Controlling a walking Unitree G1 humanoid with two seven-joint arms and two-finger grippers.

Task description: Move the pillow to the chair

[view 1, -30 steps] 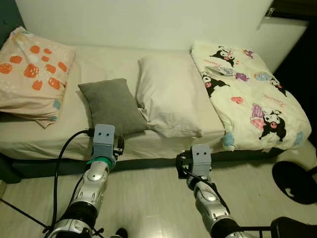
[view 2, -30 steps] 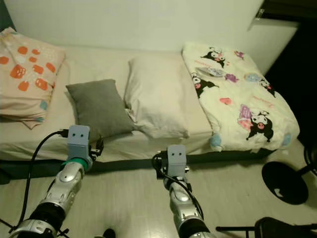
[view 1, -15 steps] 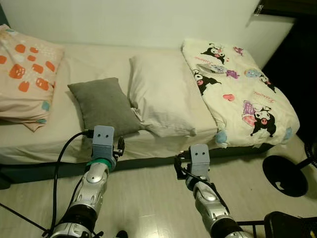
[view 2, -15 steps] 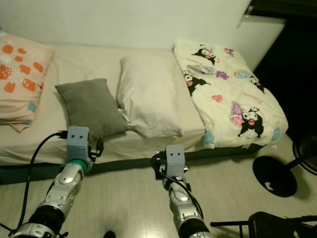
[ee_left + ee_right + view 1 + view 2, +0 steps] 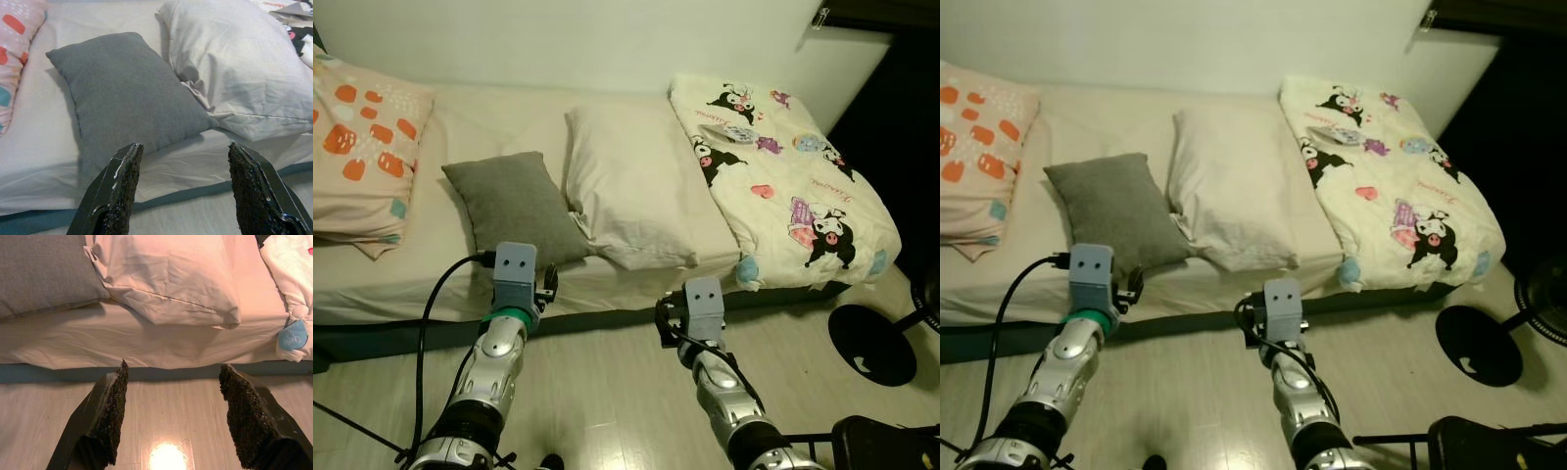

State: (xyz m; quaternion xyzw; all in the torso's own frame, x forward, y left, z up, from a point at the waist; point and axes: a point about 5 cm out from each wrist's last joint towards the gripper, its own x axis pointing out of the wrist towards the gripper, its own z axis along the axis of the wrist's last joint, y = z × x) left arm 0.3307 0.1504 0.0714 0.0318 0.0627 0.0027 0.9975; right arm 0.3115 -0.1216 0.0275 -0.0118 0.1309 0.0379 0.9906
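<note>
A grey pillow lies near the front edge of the bed, with a larger white pillow touching it on the right. My left gripper is open and empty, held low in front of the bed and facing the grey pillow, apart from it. My right gripper is also open and empty; it hangs over the floor just before the bed edge, below the white pillow. Part of a dark chair shows at the bottom right corner.
The bed runs along the wall. An orange-patterned pillow lies at its left end and a cartoon-print quilt at its right. A black round base stands on the pale wooden floor at the right.
The camera has moved: the whole scene sits a little further left in the picture. Both arms hold the same pose, grippers still open in front of the bed.
</note>
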